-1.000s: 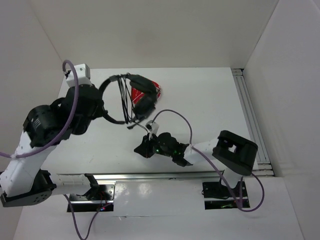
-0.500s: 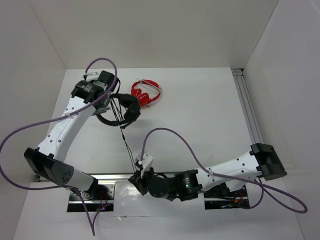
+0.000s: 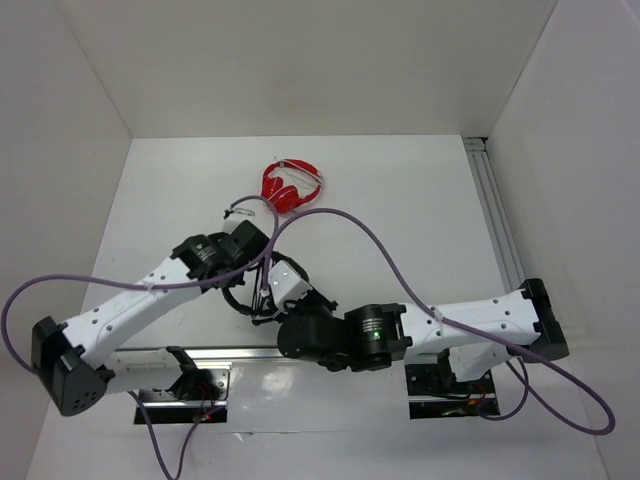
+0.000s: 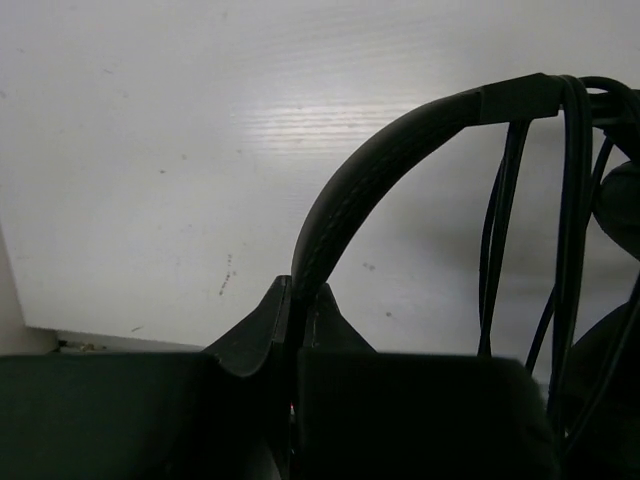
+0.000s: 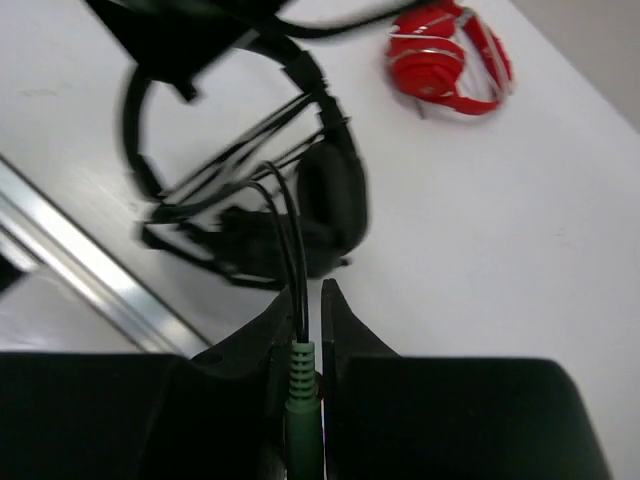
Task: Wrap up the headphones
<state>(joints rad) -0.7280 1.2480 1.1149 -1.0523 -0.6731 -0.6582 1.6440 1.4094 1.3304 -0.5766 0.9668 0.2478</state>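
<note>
Position: headphones (image 5: 330, 205) at the near edge of the desk (image 3: 420, 220), between the two arms, largely hidden under them from above. Left end effector (image 4: 300, 295) clenched on the thin headband (image 4: 370, 165); several cable (image 4: 570, 220) strands cross over the band to one side of the grip. Right end effector (image 5: 308, 295) pinched on the green plug (image 5: 302, 375), with the cable running from it up toward the earcup. Red headphones (image 3: 292, 185) lie farther back on the desk, apart from the black set.
</note>
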